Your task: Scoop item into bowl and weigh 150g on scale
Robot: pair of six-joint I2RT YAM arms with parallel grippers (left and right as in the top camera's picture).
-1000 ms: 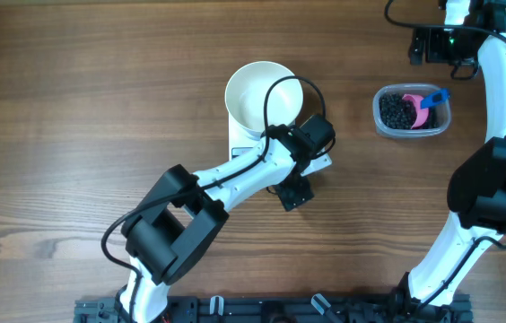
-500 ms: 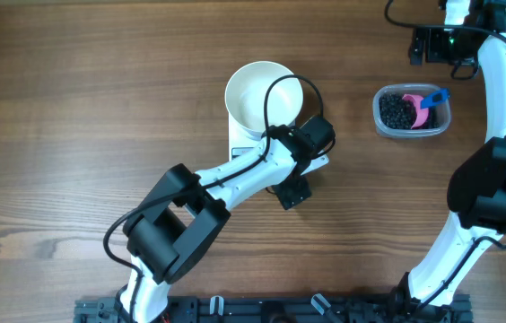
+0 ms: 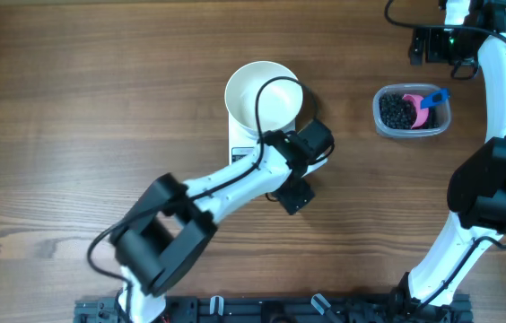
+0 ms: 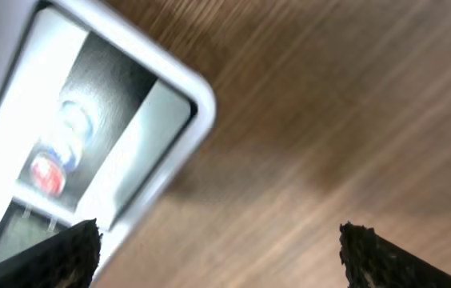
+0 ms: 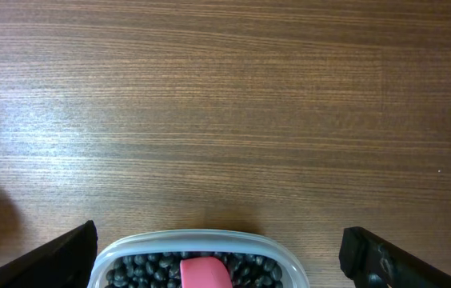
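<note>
The empty white bowl (image 3: 257, 94) stands on the white scale (image 3: 238, 146), whose front is mostly covered by my left arm. My left gripper (image 3: 296, 179) hovers low at the scale's front right corner. In the left wrist view its fingers (image 4: 64, 254) stand wide apart, open (image 4: 219, 256), over bare wood beside the scale's display and buttons (image 4: 81, 128). The item, a pile of black beans (image 3: 396, 111), lies in a clear tub (image 3: 412, 130). My right gripper (image 3: 425, 45) is open (image 5: 219, 258) just behind the tub rim (image 5: 193, 237), holding nothing.
A pink scoop with a blue handle (image 3: 428, 100) rests in the tub on the beans (image 5: 141, 269), its pink end (image 5: 204, 274) showing between my right fingers. My left forearm (image 3: 226, 184) lies diagonally across the table's middle.
The left arm's elbow has swung down and left, and its wrist has barely moved. The right arm, bowl and tub have not moved.
</note>
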